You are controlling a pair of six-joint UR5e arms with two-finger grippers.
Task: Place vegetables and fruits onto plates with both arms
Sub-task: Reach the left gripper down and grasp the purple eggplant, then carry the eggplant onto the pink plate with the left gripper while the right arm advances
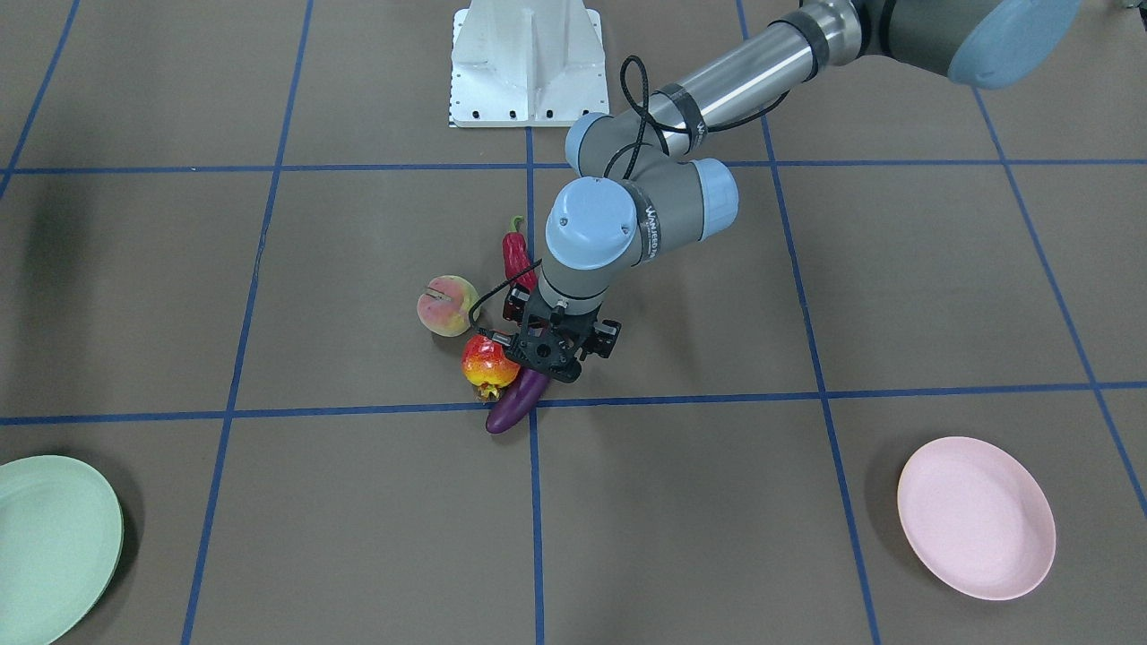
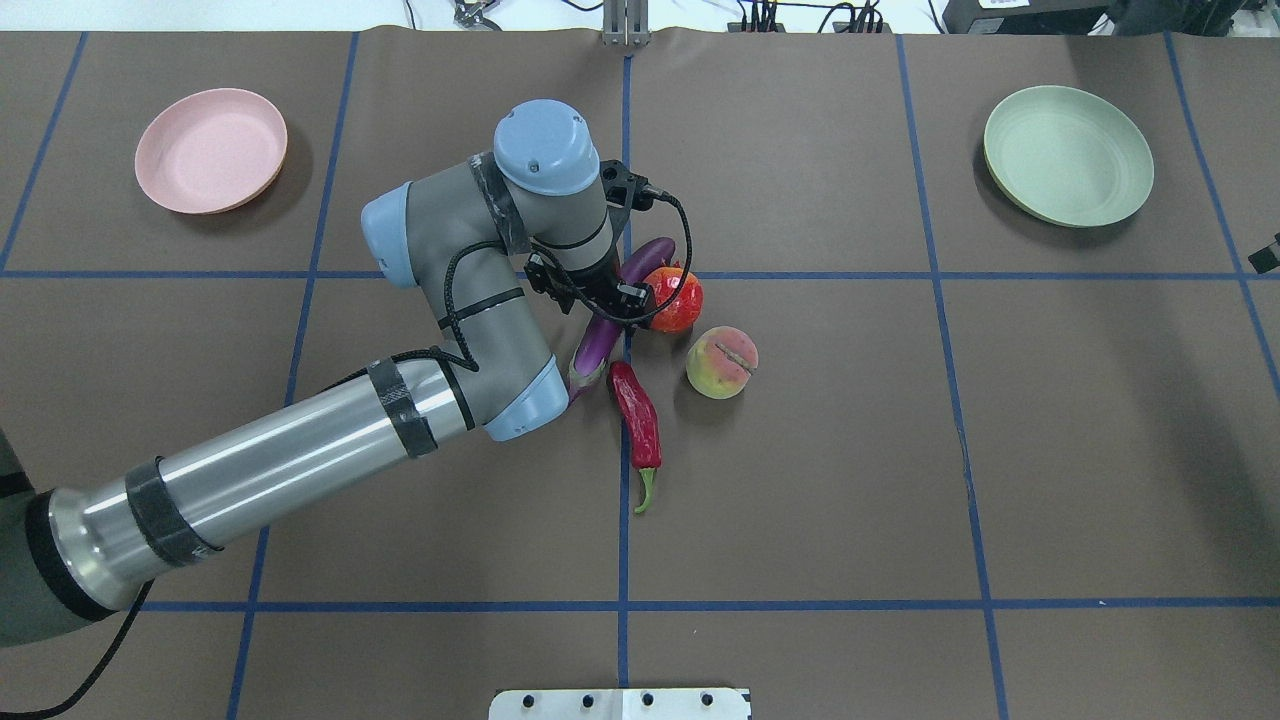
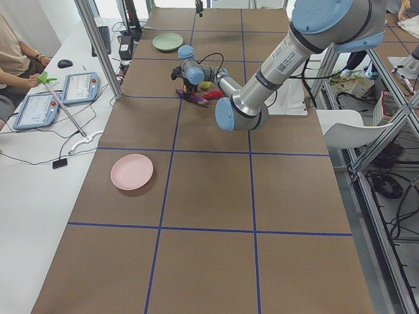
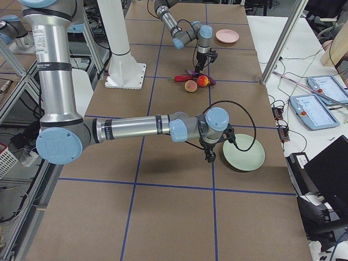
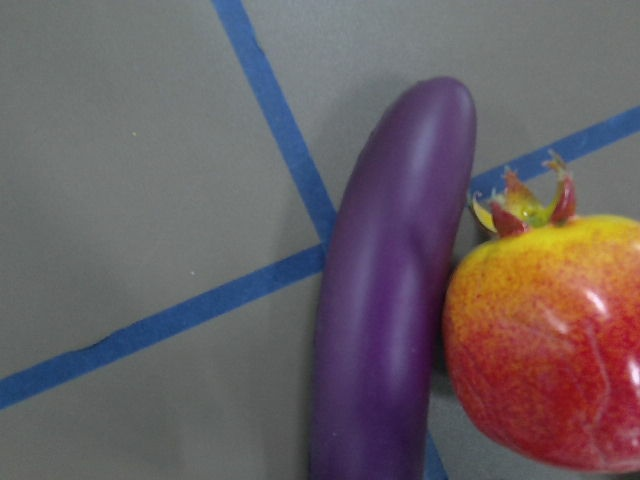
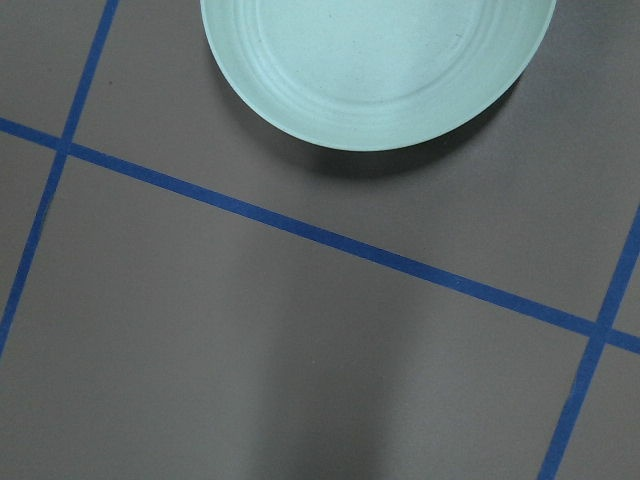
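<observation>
The purple eggplant [image 1: 518,403] lies on the table against the red-orange pomegranate [image 1: 487,365]; the left wrist view shows both close up, eggplant [image 5: 390,300] left of pomegranate [image 5: 550,350]. My left gripper [image 1: 548,356] is low over the eggplant's middle [image 2: 600,340] and looks open, jaws either side. The peach [image 1: 446,305] and red chili [image 1: 515,255] lie beside them, untouched. The pink plate [image 1: 977,518] and mint green plate [image 1: 49,546] are empty. My right gripper [image 4: 209,157] hangs beside the green plate [image 4: 243,152]; it is open.
The white robot base [image 1: 527,67] stands at the table's robot-side edge. Blue tape lines cross the brown table. Operators, tablets and cables sit along the far side in the side views.
</observation>
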